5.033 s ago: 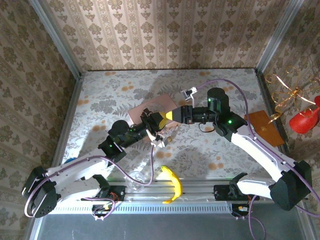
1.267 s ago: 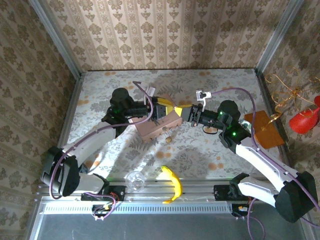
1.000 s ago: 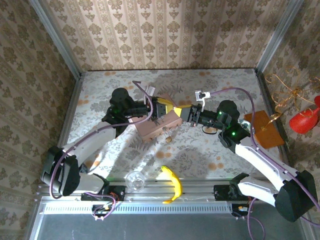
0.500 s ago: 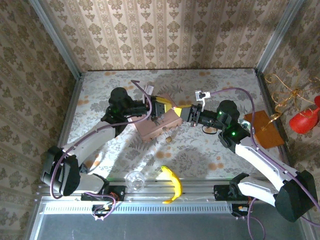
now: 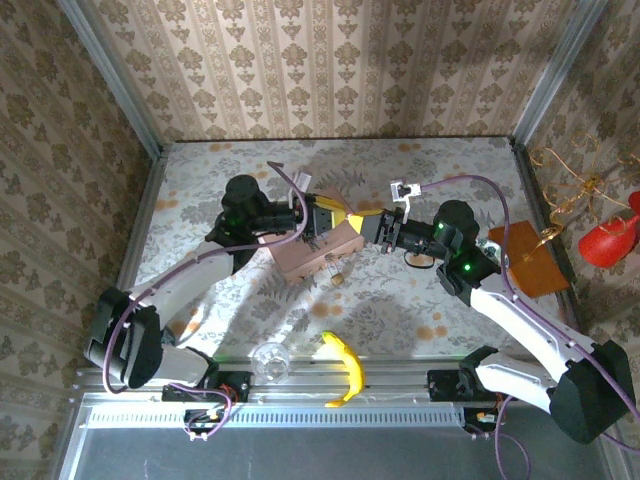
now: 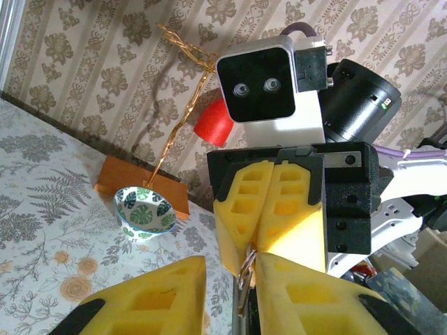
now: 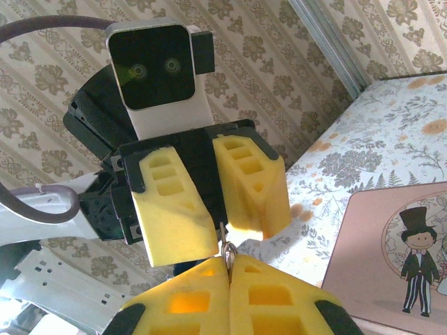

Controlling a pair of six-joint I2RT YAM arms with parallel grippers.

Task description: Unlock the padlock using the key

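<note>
Pinching the thin dark-grey key (image 6: 244, 271) in closed jaws, your right gripper (image 6: 253, 252) faces the left gripper (image 7: 225, 234), which is slightly open. You're at the key handover, I judge; next, seat the key squarely, then turn.

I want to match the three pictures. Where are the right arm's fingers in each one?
Top view: the right arm's fingers are at the centre, pointing left.
Left wrist view: centre, under the white camera, pointing down.
Right wrist view: bottom centre, pointing up.
Shared landmark: the left arm's fingers, meeting them tip to tip.
</note>
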